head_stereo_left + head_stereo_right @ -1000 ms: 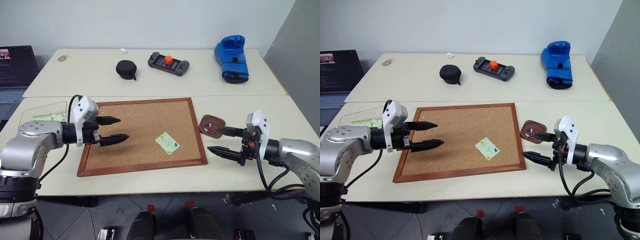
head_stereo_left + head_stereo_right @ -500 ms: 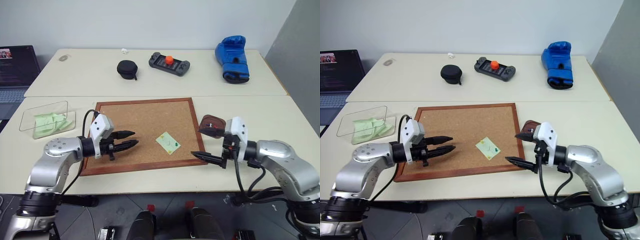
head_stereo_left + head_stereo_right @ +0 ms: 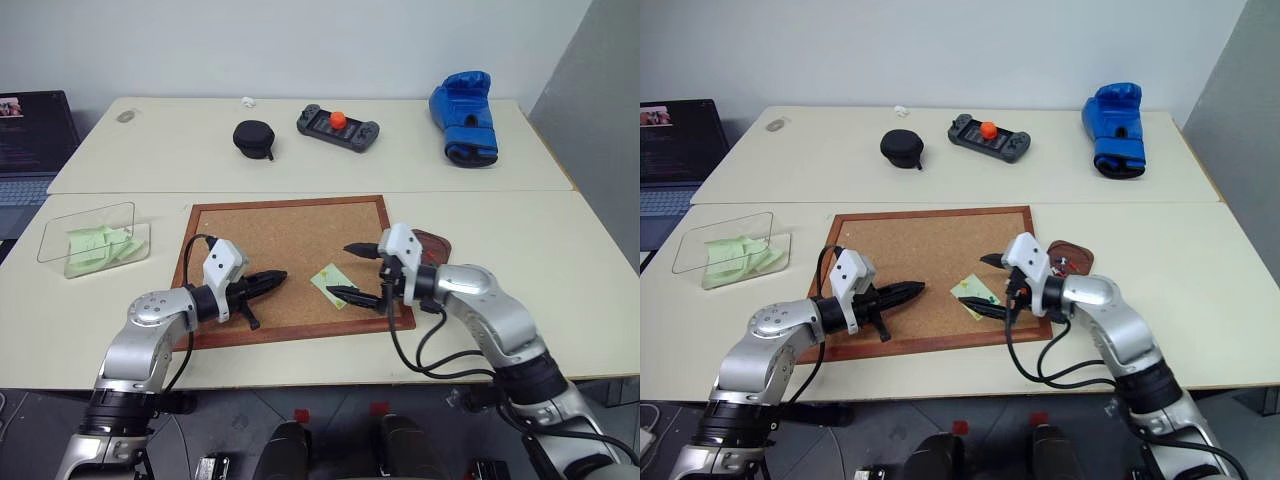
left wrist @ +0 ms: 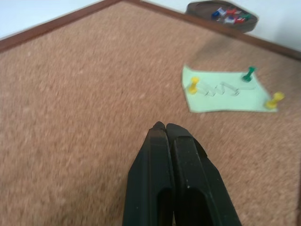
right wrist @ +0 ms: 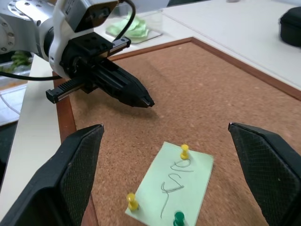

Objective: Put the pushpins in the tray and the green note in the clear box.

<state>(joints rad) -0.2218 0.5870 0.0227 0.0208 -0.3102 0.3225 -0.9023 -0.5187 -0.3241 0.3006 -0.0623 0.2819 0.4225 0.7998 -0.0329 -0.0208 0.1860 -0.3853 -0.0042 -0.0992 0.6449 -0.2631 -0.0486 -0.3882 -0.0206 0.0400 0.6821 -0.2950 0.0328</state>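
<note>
Left of the cork board [image 3: 285,262], on the pale surface [image 3: 560,300], the clear box [image 3: 95,238] is sitting w/ crumpled pale green papers inside. Over the board's left part, the left claw [image 3: 280,277] is hovering w/ fingers pressed together, nothing in them, tip aiming toward the green note [image 3: 335,287]. The note is lying flat on the board's right-front area, pinned by three pushpins [image 5: 184,151]: two yellow, one green. The right claw [image 3: 349,271] is reaching in over the board's right edge, fingers spread wide, one on each side of the note, not touching it. Just off the board's right edge the tray [image 3: 1080,256] is sitting, partly behind the right arm, w/ several pushpins already in it.
</note>
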